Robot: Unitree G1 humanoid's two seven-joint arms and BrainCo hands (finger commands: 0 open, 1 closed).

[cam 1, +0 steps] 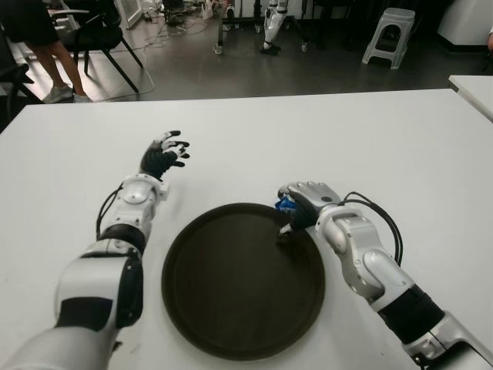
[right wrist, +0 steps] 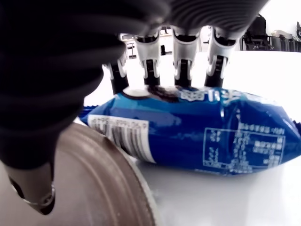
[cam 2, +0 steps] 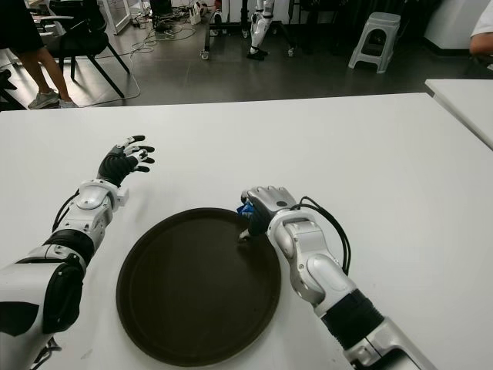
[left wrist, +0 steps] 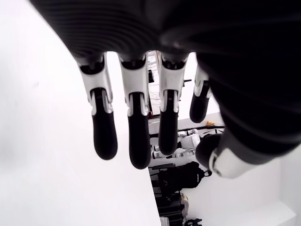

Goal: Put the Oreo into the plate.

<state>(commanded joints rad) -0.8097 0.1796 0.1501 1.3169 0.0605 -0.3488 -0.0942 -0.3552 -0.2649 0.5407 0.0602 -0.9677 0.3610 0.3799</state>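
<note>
Oreo pack (right wrist: 197,134) beside plate (cam 1: 231,308) rim

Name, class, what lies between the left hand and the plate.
Only bare white table: the eye views show nothing between the open left hand and the dark plate.

A wide white tabletop (cam 1: 323,139) is seen in front of a dark grey floor (cam 1: 185,69). A grey plastic step stool (cam 1: 390,35) is placed at 1 o'clock, a black chair (cam 1: 100,35) at 11 o'clock, and a second white table (cam 1: 474,89) at 3 o'clock.
</note>
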